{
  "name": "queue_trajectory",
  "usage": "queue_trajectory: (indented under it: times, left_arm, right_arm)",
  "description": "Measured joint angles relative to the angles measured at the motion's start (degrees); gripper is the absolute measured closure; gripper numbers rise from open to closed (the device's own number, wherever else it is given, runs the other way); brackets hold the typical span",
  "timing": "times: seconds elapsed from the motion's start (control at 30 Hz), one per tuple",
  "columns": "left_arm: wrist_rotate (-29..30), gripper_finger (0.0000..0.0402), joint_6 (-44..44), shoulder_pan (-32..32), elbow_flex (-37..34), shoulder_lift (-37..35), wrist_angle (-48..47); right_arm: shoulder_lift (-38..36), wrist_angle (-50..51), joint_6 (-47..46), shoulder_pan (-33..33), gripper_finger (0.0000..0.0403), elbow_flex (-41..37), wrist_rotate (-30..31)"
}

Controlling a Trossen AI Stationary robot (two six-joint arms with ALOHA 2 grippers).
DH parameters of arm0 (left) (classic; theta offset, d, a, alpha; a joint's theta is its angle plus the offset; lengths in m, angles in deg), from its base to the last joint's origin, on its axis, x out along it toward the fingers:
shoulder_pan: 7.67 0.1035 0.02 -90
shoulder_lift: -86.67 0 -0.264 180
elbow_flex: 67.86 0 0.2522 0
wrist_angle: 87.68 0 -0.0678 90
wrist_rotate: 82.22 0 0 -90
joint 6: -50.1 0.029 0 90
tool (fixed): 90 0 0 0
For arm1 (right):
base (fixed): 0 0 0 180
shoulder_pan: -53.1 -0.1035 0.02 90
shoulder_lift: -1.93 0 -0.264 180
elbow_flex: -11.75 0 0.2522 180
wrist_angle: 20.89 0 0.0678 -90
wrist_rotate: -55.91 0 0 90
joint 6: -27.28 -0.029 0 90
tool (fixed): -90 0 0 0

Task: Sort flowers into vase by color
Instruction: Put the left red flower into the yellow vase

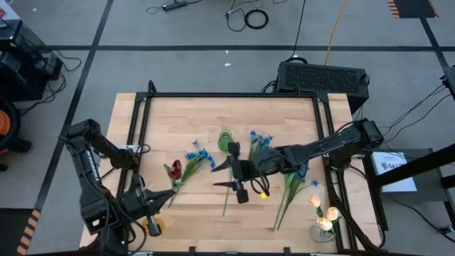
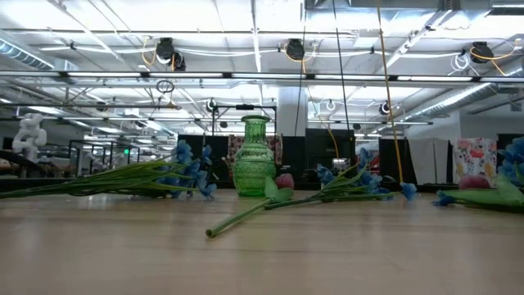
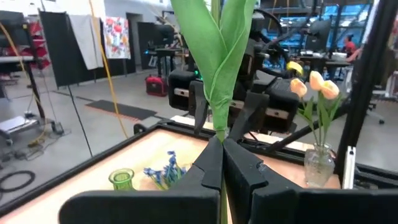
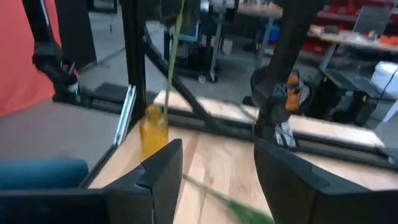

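Note:
My left gripper (image 1: 158,199) (image 3: 222,142) is at the table's near left corner, shut on a dark red tulip (image 1: 173,169). Just below it stands an amber vase (image 1: 151,226) (image 4: 153,127). In the right wrist view the tulip's stem (image 4: 174,56) rises from the amber vase's mouth; whether its end is inside, I cannot tell. My right gripper (image 1: 226,176) (image 4: 217,162) hangs open above mid-table. Under it a loose stem (image 1: 226,203) (image 2: 241,215) lies flat. Blue flowers (image 1: 199,156) lie on the table. A green vase (image 1: 226,140) (image 2: 255,156) stands mid-table. Cream-yellow tulips (image 1: 323,212) (image 3: 314,84) stand in a clear vase (image 1: 323,231). My left gripper pinches the red tulip's green stem (image 3: 217,127) between its two fingers, just under the long leaves (image 3: 217,43). The fingers lie level, pointing toward the table's right, across the stem. The stem stands nearly upright and runs on above the fingers.
More blue flowers lie right of the green vase (image 1: 259,139) and beside the right arm (image 1: 298,174). A small yellow piece sits on the right gripper. A black frame (image 1: 234,94) rims the table. There is bare wood along the far edge and the near middle.

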Motion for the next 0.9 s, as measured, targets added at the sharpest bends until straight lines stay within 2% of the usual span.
queue_trajectory:
  times: [0.2, 0.33, 0.53, 0.63, 0.73, 0.9]
  left_arm:
    - [0.0, 0.0395, -0.3, 2.5, 0.0, 1.2, 0.5]
    - [-0.2, 0.0395, 0.5, 4.9, 0.0, 2.1, 4.1]
    - [-4.9, 0.0395, 1.7, 7.4, 0.0, 2.4, 8.4]
    - [-8.2, 0.0395, 10.7, 8.0, 0.0, 2.4, 16.9]
    - [-8.8, 0.0395, 21.2, 8.0, 0.0, 2.4, 26.2]
    - [-8.9, 0.0395, 32.4, 7.4, 0.0, 3.6, 33.0]
  right_arm:
    - [3.5, -7.4, -0.7, 0.1, 0.0211, 0.0, 0.0]
    - [4.5, -11.2, -1.2, 0.1, 0.0211, 0.0, 0.0]
    - [4.8, -12.5, -2.5, 0.1, 0.0211, 0.0, -0.3]
    - [4.8, -11.5, -2.5, 0.1, 0.0211, 0.0, -0.3]
    - [4.8, -10.8, -2.5, 0.1, 0.0211, 0.0, -1.8]
    - [4.8, -10.6, -2.5, 0.1, 0.0211, 0.0, -5.0]
